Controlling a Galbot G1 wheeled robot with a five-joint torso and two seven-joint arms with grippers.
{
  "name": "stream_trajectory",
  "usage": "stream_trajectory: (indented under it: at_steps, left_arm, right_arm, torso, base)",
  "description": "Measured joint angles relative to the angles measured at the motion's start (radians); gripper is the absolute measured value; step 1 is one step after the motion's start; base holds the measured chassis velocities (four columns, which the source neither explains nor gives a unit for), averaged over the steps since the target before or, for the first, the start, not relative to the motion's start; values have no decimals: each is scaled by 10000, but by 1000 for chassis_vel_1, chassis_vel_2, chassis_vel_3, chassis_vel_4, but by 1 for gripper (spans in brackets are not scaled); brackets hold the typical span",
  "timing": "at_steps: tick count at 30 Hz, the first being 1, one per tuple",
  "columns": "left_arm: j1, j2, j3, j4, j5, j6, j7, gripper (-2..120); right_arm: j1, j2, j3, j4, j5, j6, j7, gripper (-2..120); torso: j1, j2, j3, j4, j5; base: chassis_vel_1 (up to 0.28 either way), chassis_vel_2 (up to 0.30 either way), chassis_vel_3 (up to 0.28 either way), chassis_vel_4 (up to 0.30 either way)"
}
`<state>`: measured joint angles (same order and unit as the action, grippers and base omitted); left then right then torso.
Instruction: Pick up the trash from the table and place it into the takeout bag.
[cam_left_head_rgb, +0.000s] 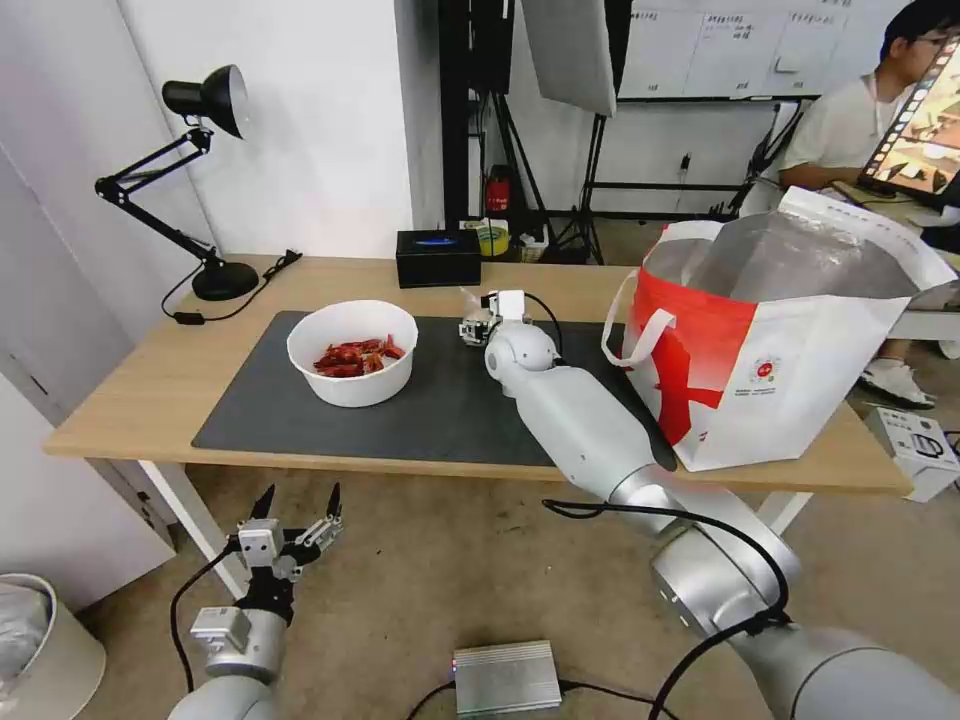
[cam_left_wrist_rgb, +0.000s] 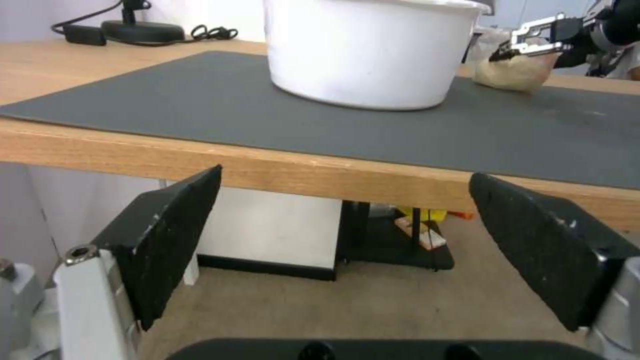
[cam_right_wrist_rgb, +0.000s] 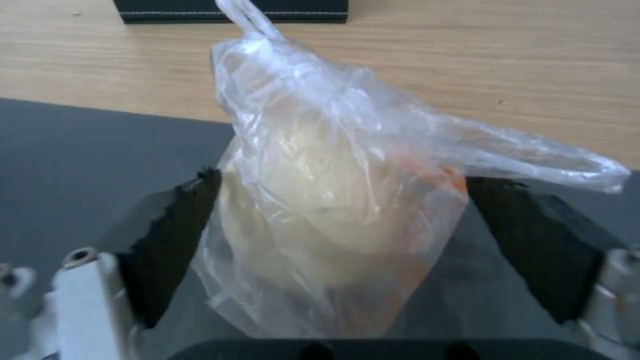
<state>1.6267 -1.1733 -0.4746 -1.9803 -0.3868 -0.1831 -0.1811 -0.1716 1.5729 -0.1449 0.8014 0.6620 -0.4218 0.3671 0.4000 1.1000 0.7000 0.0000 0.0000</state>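
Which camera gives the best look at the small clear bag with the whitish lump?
The right wrist view: the small clear bag sits close up between the right gripper's open fingers. The left wrist view shows it far off beside the bowl; the head view mostly hides it behind the gripper.

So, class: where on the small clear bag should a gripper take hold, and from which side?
Probably across the bulging middle of the small clear bag, from the table's front edge, as the right gripper straddles it now: the lump there gives firm bulk, while the knotted top is thin and floppy.

Bowl (cam_left_head_rgb: 352, 352) on mat (cam_left_head_rgb: 440, 410), left; small bag (cam_left_head_rgb: 472, 322) behind centre; takeout bag (cam_left_head_rgb: 790, 390) right, on tabletop (cam_left_head_rgb: 150, 390).
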Motion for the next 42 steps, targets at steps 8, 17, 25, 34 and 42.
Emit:
stream_trajectory:
  at_steps: [8, 17, 25, 34, 42]
  left_arm:
    - [29, -38, -2, 4, 28, -33, 0, 100]
    - [52, -31, -28, -4, 28, -41, -2, 100]
    - [42, -29, -24, -4, 28, -45, -9, 100]
    - [58, 3, -39, -63, 8, -70, -18, 100]
    - [10, 35, 20, -33, -38, -70, -21, 100]
  right_arm:
    - [-130, -7, 21, 73, 7, 0, -65, 61]
    - [-216, -18, 66, 226, 15, -46, -64, 29]
    - [-393, -179, 83, 922, 120, -304, 211, 3]
    - [-1182, -1564, -245, 3721, 449, -761, 1006, 0]
    - [-2365, -3090, -344, 6677, 1101, -1167, 1530, 0]
  torso:
    - [-1, 0, 0, 0, 0]
    - [-1, 0, 0, 0, 0]
    - [-1, 0, 1, 1, 0]
    - [-1, 0, 0, -2, 1]
    - [-1, 0, 0, 0, 3]
  base:
    - [0, 0, 0, 0]
    - [0, 0, 0, 0]
    - [0, 0, 0, 0]
    - [0, 0, 0, 0]
    - [0, 0, 0, 0]
